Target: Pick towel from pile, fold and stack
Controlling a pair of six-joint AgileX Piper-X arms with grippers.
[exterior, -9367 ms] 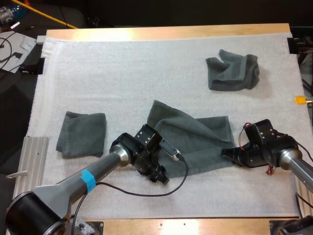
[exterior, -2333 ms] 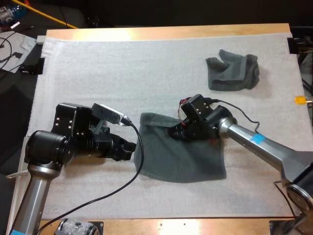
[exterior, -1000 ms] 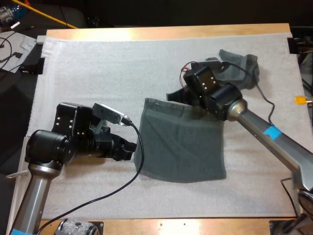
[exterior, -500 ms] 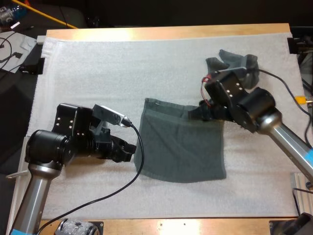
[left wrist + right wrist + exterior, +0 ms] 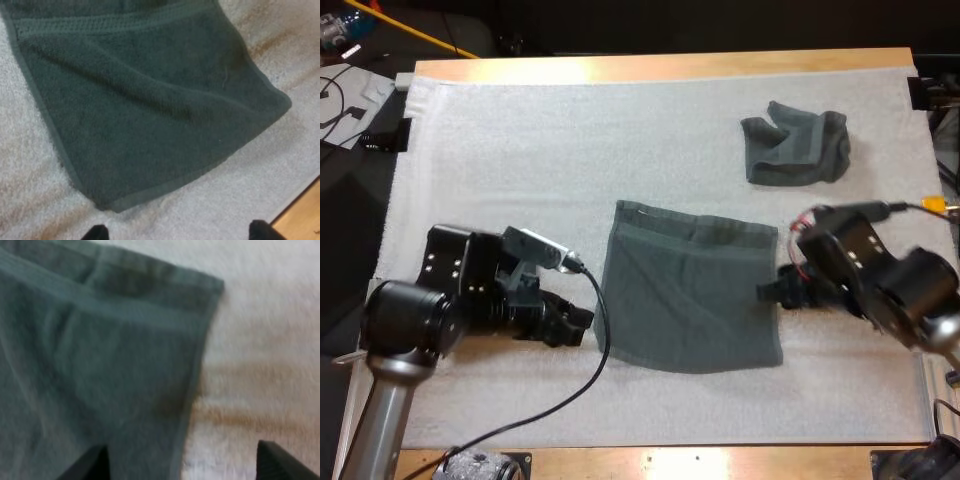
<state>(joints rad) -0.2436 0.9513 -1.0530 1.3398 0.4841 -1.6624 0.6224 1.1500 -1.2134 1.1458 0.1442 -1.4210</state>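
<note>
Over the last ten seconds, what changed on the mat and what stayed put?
The centre towel went from loosely spread to folded over and flat. The right gripper left its far edge and drew back to its right edge, open. The left gripper pulled away to the towel's left side, open. The crumpled towel stayed put.

Folded towel (image 5: 690,295) laid flat at mid-mat, white mat (image 5: 570,150) spread over wooden table (image 5: 660,65), left gripper (image 5: 575,327) seen just beside its left edge, right gripper (image 5: 768,292) held at its right edge, crumpled towel (image 5: 795,148) noted well apart, far right.
</note>
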